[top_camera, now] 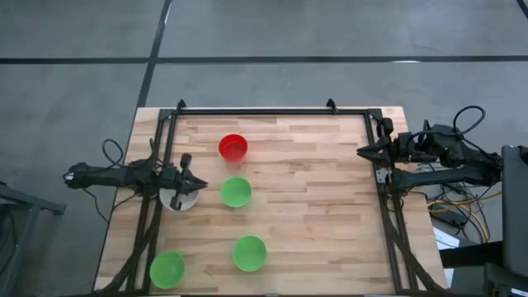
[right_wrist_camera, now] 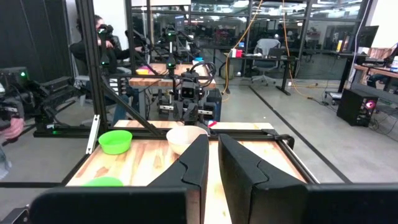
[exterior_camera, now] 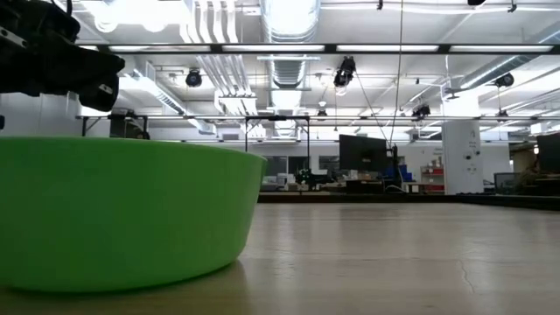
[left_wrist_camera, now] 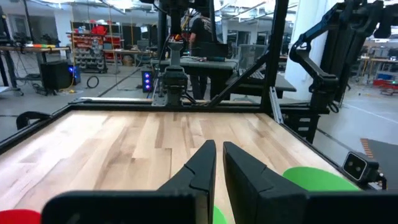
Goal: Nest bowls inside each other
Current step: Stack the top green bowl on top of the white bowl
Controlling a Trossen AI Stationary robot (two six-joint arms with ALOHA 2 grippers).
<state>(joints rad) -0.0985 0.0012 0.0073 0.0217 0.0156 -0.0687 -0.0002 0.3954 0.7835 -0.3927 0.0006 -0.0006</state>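
Note:
Five bowls stand on their bases on the wooden table. A red bowl is far of centre, and a green bowl sits in the middle. Two more green bowls stand near the front edge. A pale bowl sits at the left. My left gripper hovers level above the pale bowl's rim, shut and holding nothing. My right gripper waits at the table's right edge, raised, level and shut, also with nothing in it.
A black metal frame runs along the table's far, left and right edges. The right of the tabletop is bare wood. In the low view one green bowl fills the left foreground. A person sits beyond the table.

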